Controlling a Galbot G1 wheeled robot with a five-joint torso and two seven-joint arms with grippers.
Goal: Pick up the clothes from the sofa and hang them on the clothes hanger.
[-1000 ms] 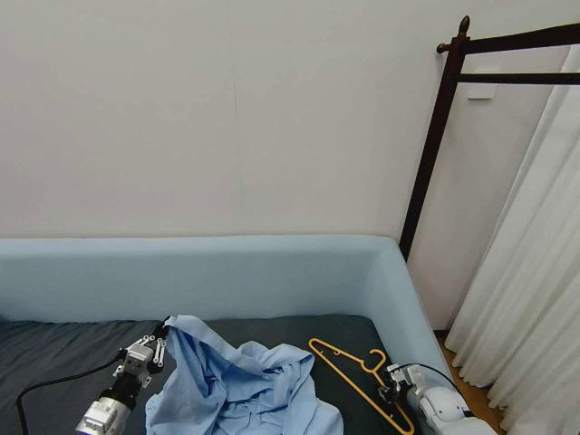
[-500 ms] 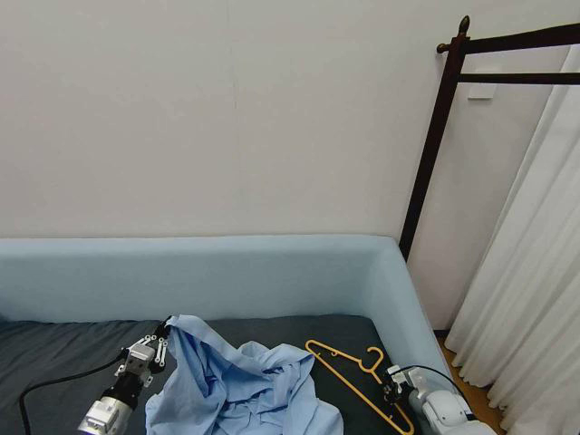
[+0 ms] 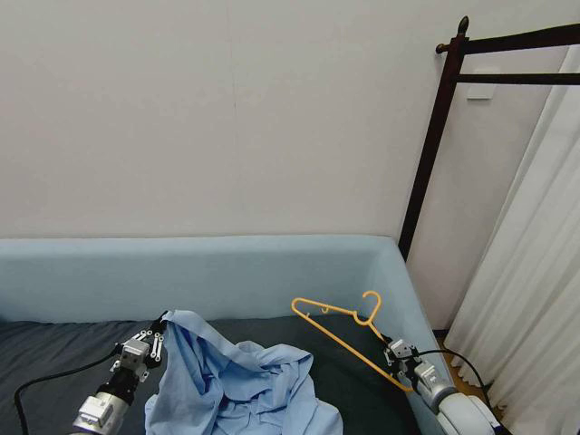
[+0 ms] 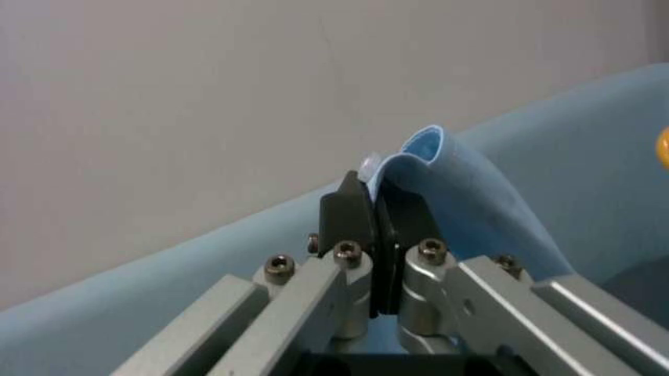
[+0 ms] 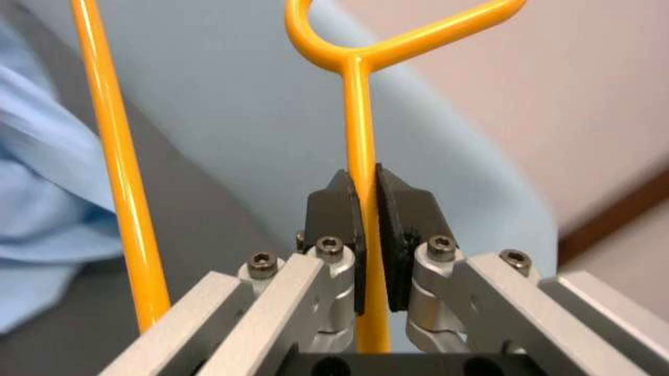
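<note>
Head view: raised the orange hanger (image 3: 349, 349) off the sofa (image 3: 227, 267) seat in the right gripper (image 3: 400, 354); lay flat beside the blue shirt (image 3: 245, 385) a second earlier. Kept one shirt edge pinched up in the left gripper (image 3: 152, 339), the rest heaped on the seat.

Left wrist view: jaws clamped on a shirt (image 4: 460, 188) fold.

Right wrist view: jaws clamped on the hanger's (image 5: 361, 117) shoulder. Probably ready now for threading hanger into shirt.
</note>
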